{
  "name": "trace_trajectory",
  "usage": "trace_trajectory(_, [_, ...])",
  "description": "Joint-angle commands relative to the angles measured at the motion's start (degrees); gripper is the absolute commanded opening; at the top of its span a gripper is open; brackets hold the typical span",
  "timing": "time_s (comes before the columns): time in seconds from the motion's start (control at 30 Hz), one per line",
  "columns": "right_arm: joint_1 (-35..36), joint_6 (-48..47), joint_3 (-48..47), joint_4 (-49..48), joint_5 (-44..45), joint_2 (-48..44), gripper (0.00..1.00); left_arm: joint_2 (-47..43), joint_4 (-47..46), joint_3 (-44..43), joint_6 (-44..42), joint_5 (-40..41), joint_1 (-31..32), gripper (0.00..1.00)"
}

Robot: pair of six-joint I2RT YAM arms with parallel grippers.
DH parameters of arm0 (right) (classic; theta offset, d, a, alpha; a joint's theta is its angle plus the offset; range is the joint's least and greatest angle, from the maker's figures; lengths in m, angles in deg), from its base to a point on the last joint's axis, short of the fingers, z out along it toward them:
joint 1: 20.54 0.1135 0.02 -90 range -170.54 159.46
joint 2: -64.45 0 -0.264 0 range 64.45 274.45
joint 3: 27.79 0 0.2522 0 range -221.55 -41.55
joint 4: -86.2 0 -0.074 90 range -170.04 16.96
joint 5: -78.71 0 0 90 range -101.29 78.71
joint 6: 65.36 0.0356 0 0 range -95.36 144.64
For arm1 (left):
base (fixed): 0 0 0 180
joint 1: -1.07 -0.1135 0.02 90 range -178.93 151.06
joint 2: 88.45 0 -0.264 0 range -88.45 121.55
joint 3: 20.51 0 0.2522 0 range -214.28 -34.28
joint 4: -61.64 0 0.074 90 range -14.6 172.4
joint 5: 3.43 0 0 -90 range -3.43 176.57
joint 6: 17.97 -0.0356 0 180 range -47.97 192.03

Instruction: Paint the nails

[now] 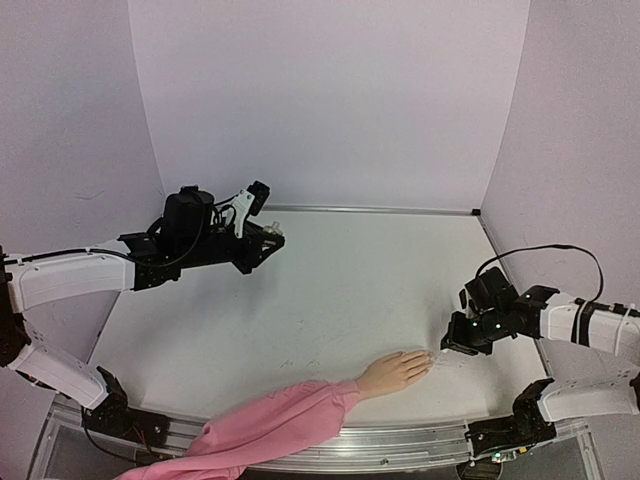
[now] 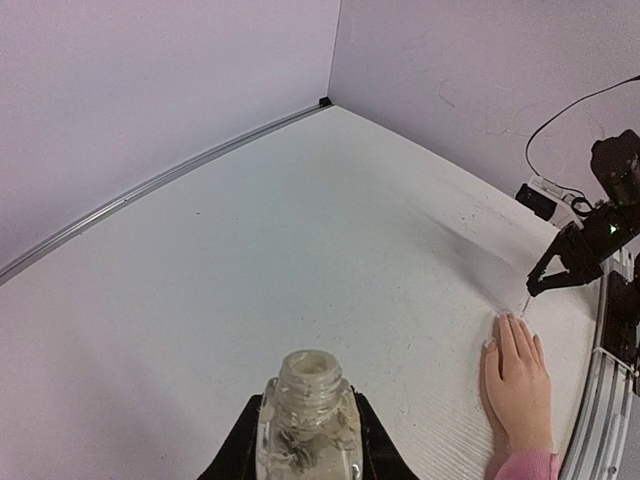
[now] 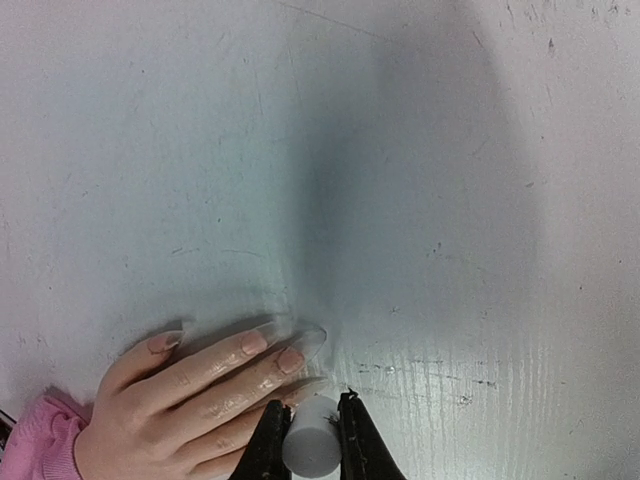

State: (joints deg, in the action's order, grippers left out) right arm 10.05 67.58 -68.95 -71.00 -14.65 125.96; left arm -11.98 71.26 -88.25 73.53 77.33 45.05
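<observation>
Seemingly four nails (image 3: 253,343) — one bottle (image 2: 308,425)

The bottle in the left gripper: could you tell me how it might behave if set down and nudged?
The bottle looks like clear glass, so it is probably rigid, smooth and breakable. Its neck is uncapped, so tipping would likely spill any contents. The left gripper clamps its sides, which seems secure.

We are looking at a robotics lab test cell: a scuffed white counter (image 1: 330,290) boxed in by plain pale partition walls (image 1: 330,100), left arm (image 1: 70,280) and right arm (image 1: 590,325) bolted along an aluminium rail (image 1: 400,440), a person's hand (image 1: 395,372) lying there.
</observation>
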Motion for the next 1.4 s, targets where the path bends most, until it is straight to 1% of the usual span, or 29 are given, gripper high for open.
trace_trajectory(0.0, [0.4,0.1,-2.7,4.3,2.1,-1.4,0.00,-2.0,-3.9,-0.5,-0.1,0.5,-0.4,0.00])
trace_trajectory(0.13, [0.4,-2.7,-2.1,3.1,-2.4,-1.8,0.00,-2.2,-3.9,-0.4,0.1,0.3,-0.4,0.00])
trace_trajectory(0.37, [0.6,-4.2,-1.3,0.9,-5.7,-1.1,0.00,-2.6,-3.9,-0.2,0.5,0.1,-0.4,0.00])
trace_trajectory(0.53, [1.1,-3.9,-1.3,0.6,-5.0,0.6,0.00,-3.2,-3.9,0.1,0.4,0.2,-0.4,0.00])
trace_trajectory(0.87, [1.3,-2.0,-1.3,0.5,-2.4,1.0,0.00,-3.5,-3.9,0.3,0.5,0.4,-0.4,0.00])
trace_trajectory(1.37, [1.9,-1.7,-1.6,0.1,-2.4,3.2,0.00,-3.2,-3.9,0.2,0.2,0.4,-0.4,0.00])
